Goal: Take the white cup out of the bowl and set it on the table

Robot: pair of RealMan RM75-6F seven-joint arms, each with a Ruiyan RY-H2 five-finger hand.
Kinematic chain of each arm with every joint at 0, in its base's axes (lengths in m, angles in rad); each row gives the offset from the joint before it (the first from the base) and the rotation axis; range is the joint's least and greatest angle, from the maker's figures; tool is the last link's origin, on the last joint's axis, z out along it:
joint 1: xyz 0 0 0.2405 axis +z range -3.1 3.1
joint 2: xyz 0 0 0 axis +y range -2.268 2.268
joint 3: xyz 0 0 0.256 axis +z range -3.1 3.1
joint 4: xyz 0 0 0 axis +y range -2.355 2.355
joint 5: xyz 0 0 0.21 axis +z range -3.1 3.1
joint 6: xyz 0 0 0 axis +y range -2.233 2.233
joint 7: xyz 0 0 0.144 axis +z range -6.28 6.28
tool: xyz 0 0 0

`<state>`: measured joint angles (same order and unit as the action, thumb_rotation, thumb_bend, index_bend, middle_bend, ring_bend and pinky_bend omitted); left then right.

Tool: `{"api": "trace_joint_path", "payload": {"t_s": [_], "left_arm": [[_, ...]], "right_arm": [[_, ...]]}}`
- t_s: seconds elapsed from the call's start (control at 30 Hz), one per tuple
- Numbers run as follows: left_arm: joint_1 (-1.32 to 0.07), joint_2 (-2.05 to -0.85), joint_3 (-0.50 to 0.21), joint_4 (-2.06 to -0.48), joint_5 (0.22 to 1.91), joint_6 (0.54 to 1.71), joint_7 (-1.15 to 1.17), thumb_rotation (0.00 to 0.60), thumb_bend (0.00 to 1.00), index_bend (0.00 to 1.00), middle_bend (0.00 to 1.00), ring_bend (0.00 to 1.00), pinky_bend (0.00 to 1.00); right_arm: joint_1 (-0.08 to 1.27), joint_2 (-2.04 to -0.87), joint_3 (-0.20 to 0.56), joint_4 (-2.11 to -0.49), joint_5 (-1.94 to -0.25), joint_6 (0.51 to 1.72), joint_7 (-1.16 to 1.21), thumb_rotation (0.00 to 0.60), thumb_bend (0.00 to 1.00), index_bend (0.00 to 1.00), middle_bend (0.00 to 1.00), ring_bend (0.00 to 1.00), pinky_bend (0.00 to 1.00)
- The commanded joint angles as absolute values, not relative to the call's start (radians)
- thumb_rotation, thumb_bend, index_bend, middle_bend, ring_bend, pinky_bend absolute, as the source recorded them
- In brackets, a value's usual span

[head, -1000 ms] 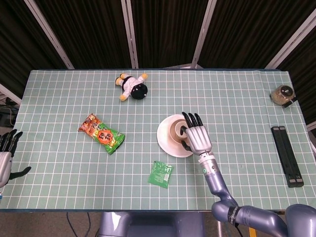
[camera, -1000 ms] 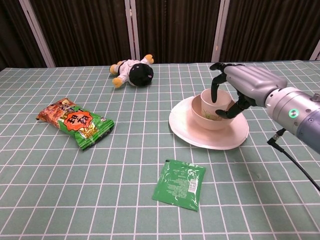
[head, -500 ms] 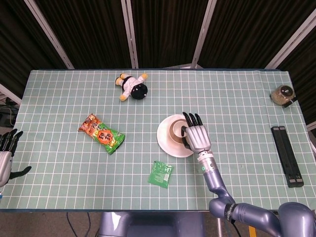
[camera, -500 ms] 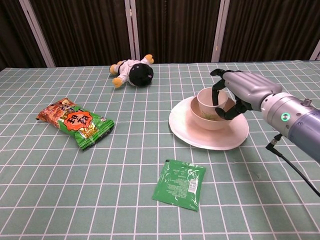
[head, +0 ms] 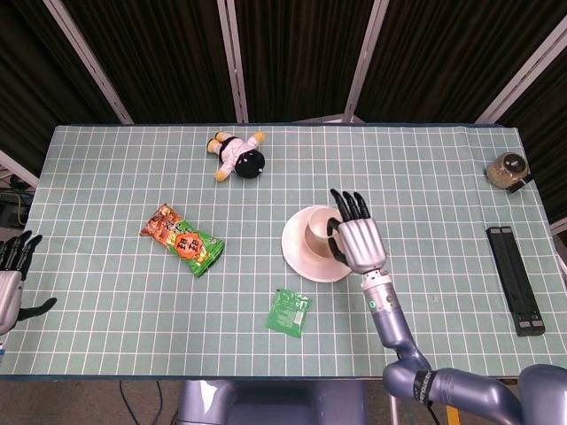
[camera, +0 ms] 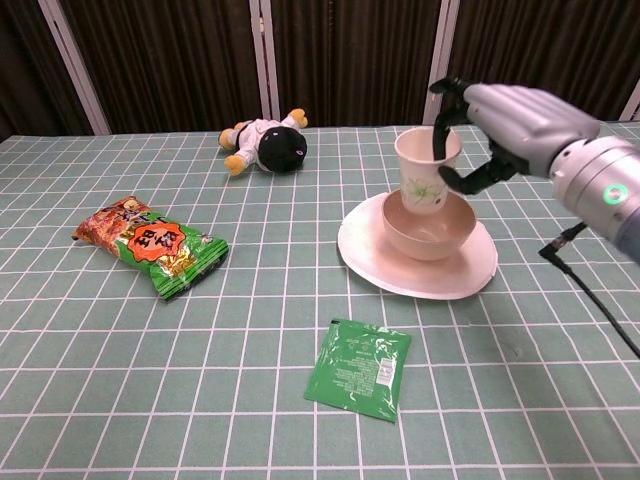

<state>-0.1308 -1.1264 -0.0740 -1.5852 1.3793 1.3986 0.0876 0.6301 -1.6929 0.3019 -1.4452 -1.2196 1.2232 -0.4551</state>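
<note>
The white cup (camera: 424, 172) with a green leaf print hangs just above the pink bowl (camera: 428, 229), which sits on a white plate (camera: 375, 260). My right hand (camera: 505, 125) grips the cup by its rim, fingers inside and thumb outside. From the head view the cup (head: 320, 234) shows beside the right hand (head: 358, 241), over the plate (head: 297, 252). My left hand (head: 11, 276) rests off the table's left edge, fingers apart and holding nothing.
A plush doll (camera: 268, 143) lies at the back. A snack bag (camera: 150, 243) lies at the left and a green sachet (camera: 359, 367) at the front. A jar (head: 508, 169) and a black bar (head: 516, 278) occupy the far right.
My right hand closed on the cup inside the bowl and lifted it; the cup now hangs above the bowl's rim. The left hand has not moved.
</note>
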Motion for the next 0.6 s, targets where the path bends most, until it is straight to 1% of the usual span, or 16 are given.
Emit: {"api": "trace_joint_path", "payload": {"t_s": [0.03,0.17,0.3,0.43,0.6], "left_arm": [[-0.130,-1.127,-0.073,-1.587,1.381,1.401,0.091,0.600,0.00,0.00,0.00,0.00,0.00],[-0.128,-1.128,-0.073,-1.591,1.383,1.409,0.098,0.600,0.00,0.00,0.00,0.00,0.00],[-0.129,-1.130,-0.073,-1.594,1.384,1.411,0.110,0.600,0.00,0.00,0.00,0.00,0.00],[-0.130,-1.134,-0.073,-1.599,1.382,1.411,0.127,0.600,0.00,0.00,0.00,0.00,0.00],[-0.131,-1.137,-0.072,-1.601,1.379,1.410,0.142,0.600,0.00,0.00,0.00,0.00,0.00]], "right_arm": [[0.586,-1.601,0.318,-1.533,-1.239,1.292,-0.474,0.600,0.43,0.60,0.00,0.00,0.00],[0.533,-1.520,0.323,-1.557,-1.206,1.319,-0.452,0.600,0.43,0.60,0.00,0.00,0.00],[0.487,-1.471,0.313,-1.514,-1.150,1.297,-0.389,0.600,0.43,0.60,0.00,0.00,0.00],[0.454,-1.468,0.286,-1.428,-1.104,1.251,-0.311,0.600,0.43,0.60,0.00,0.00,0.00],[0.442,-1.500,0.254,-1.341,-1.108,1.216,-0.246,0.600,0.43,0.60,0.00,0.00,0.00]]}}
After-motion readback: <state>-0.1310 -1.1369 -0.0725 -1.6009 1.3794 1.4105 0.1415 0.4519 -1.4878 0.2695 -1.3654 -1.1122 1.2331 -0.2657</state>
